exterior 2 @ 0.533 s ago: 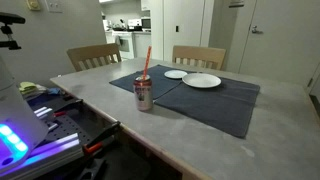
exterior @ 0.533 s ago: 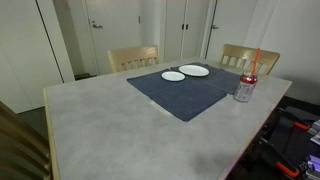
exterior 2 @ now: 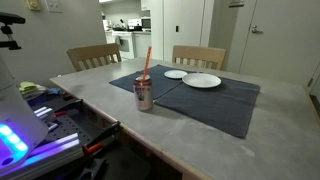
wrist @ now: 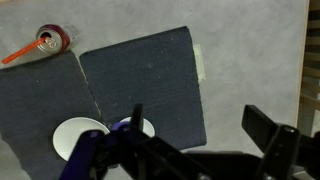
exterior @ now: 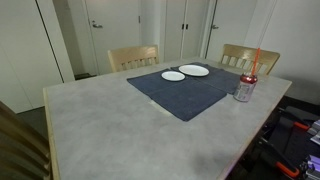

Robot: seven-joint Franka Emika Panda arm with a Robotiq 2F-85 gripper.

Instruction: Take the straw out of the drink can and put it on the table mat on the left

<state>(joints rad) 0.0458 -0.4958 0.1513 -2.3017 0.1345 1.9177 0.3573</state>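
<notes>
Straw [exterior 2: 147, 62] stands in drink can [exterior 2: 144, 95], near upright w/ slight lean, at table mat [exterior 2: 215, 100] edge. Gripper [wrist: 200, 135] hangs above mat, jaws spread wide, holding nothing; in wrist view can sits far upper-left of it, well apart

Straw [exterior 2: 147, 62] stands in can [exterior 2: 144, 97] at the edge of mat [exterior 2: 220, 105]

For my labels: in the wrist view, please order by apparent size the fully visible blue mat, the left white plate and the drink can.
1. Blue mat, clearly largest.
2. White plate, partly hidden.
3. Drink can, smallest.
</notes>
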